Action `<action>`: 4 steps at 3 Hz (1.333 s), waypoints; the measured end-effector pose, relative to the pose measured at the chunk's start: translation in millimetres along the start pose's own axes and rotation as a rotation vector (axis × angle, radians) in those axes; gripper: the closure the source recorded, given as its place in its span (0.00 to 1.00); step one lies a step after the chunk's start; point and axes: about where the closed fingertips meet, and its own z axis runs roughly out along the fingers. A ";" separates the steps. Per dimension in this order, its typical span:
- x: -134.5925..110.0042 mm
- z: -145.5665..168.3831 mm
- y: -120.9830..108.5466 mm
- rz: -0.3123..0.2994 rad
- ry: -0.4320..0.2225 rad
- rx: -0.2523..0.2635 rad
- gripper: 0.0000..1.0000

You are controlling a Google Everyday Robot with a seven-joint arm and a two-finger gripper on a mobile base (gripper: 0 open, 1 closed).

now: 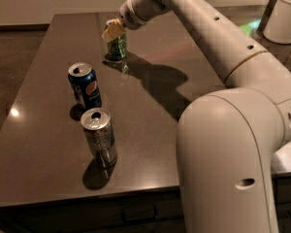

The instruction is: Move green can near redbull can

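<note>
The green can [118,46] could be toppled if gripped so near its top by the end effector [114,30], whose closure cannot be told.

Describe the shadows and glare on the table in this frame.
Camera view: dim; the arm's dark shadow crosses the table right of the green can, where the gripper sits; small glare spot at left; redbull can casts shadow forward.

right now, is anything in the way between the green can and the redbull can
Yes. The blue Pepsi can stands roughly between them, close to the redbull can, so a straight path would likely meet it. Nothing separates the gripper from the green can; it is at that can's top.
</note>
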 end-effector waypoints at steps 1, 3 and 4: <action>-0.5 -4.8 0.4 -0.007 -0.013 -0.003 0.63; 17.3 -61.4 5.6 -0.031 -0.054 0.000 1.00; 35.8 -103.5 15.1 -0.059 -0.070 -0.004 1.00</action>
